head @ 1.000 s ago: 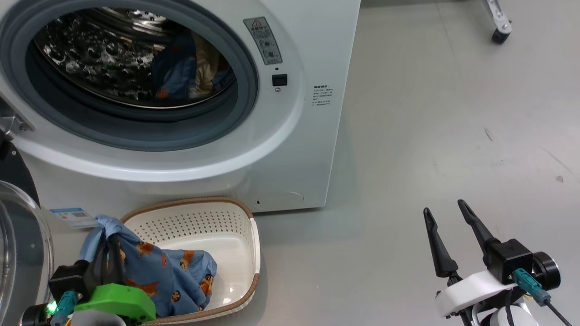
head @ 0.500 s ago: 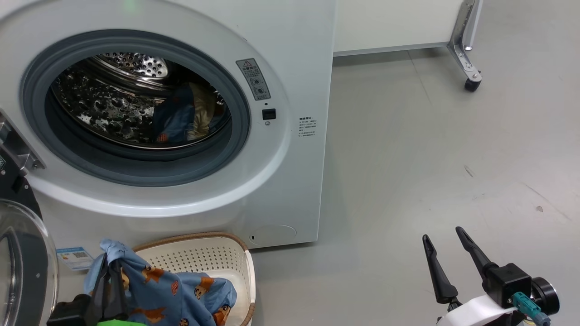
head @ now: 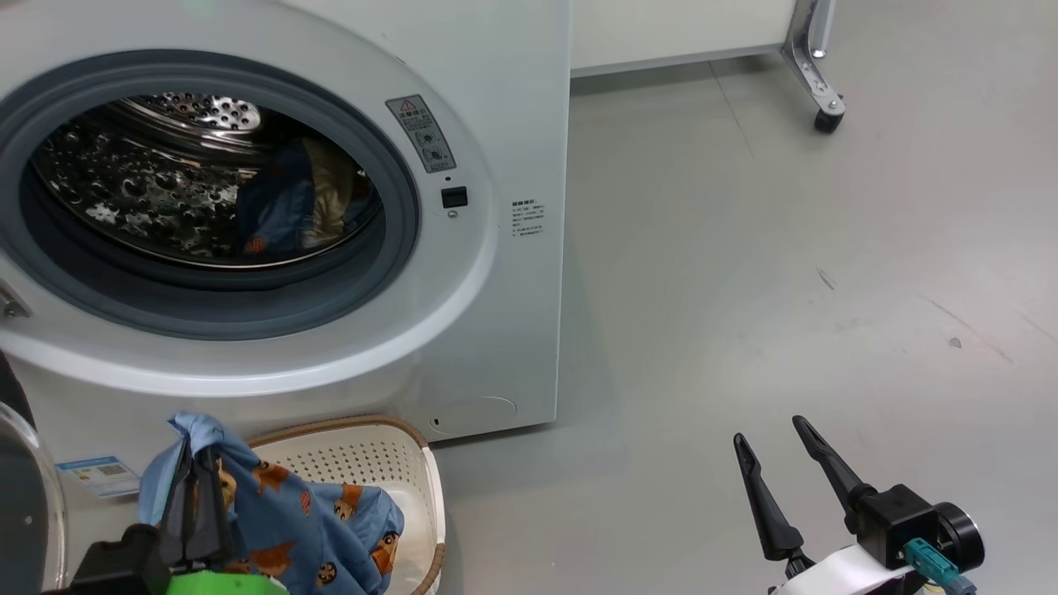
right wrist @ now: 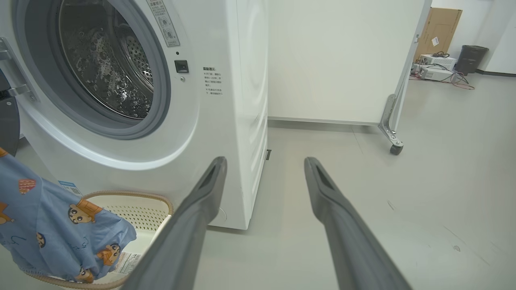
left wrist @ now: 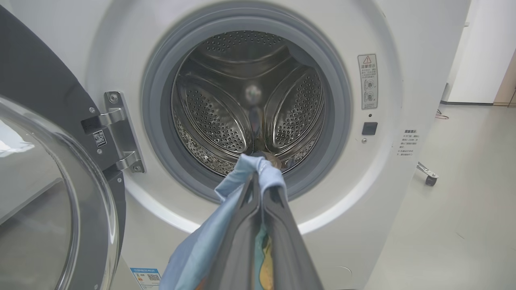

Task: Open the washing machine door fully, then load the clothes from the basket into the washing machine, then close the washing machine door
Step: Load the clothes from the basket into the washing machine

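The white washing machine (head: 496,83) (left wrist: 383,181) (right wrist: 225,121) stands with its door (head: 33,512) (left wrist: 36,181) swung open to the left. Blue and cream clothes (head: 285,207) lie inside the steel drum. My left gripper (head: 197,463) (left wrist: 258,179) is shut on a light blue garment with orange-brown figures (head: 281,512) (left wrist: 242,173) (right wrist: 52,225). The garment hangs over the cream basket (head: 364,459) (right wrist: 141,211) on the floor, below the drum's mouth. My right gripper (head: 767,430) (right wrist: 266,161) is open and empty over the floor, right of the machine.
A white partition on a metal leg with a caster (head: 826,116) (right wrist: 395,147) stands behind the machine to the right. Bare grey floor (head: 785,273) spreads to the right. A blue label sticker (head: 95,473) sits low on the machine's front.
The head camera has moved, so the machine sits lower and further left in the picture. The held garment has risen a little relative to the basket rim. The right gripper stays open.
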